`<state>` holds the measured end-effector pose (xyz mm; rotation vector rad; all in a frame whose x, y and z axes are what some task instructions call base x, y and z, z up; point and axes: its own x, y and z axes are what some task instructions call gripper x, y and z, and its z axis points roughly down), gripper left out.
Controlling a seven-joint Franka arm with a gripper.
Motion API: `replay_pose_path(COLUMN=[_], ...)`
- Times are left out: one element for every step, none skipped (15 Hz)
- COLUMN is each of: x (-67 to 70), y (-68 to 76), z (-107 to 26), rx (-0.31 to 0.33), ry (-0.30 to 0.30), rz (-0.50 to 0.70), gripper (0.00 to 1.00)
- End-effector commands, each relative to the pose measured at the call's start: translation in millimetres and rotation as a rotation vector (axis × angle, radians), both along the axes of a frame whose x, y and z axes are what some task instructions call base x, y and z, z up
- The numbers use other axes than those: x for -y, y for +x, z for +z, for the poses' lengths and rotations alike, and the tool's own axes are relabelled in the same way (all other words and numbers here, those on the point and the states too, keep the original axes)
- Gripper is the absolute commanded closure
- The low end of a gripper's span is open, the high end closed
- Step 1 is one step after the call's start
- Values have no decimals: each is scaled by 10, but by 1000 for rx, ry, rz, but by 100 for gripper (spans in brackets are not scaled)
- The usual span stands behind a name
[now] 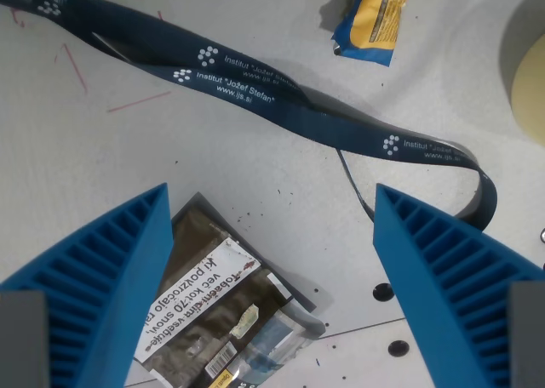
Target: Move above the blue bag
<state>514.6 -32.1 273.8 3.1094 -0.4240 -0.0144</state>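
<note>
1. Blue bag [372, 15] is sitting at the top edge of the wrist view, right of centre; we are identifying it as the blue-and-yellow packet, cut off by the frame, so its full outline is not visible.
2. We are viewing the gripper [271, 277] with its jaws standing wide apart and nothing between them; the two ribbed blue fingers [102, 277] are framing the lower corners of the view.
3. We are noting that the gripper is hovering over a dark tobacco pouch [217, 307], which is lying on the white table [102, 150] between and partly under the finger on the wrist view's left.
4. We are also noting a dark blue lanyard [281, 99] running across the table between the pouch and the bag, touching neither as far as we can tell.
5. We are judging the task as not yet complete: the bag is lying well apart from the gripper's centre line.
6. We are judging the remaining work as a travel toward the view's top and slightly to its right, until the bag is lying centred between the fingers.
7. We are treating a pale round object [530, 82] at the right edge as unidentified.
</note>
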Motion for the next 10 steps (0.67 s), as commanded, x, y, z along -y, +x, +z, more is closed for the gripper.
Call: replay_pose_path(x=[0, 0, 0, 1, 2, 3, 6, 10, 15, 23], y=[2, 2, 2, 3, 3, 4, 6, 8, 12, 16], z=[11, 11, 11, 10, 9, 7, 4, -1, -7, -15], rx=[3, 4, 4, 4, 4, 5, 5, 5, 6, 7], ry=[0, 0, 0, 0, 0, -1, -1, -1, -1, -1], rz=[0, -1, 0, -1, -2, -5, -9, -15, -21, -27], gripper=[0, 0, 0, 0, 0, 0, 0, 0, 0, 0])
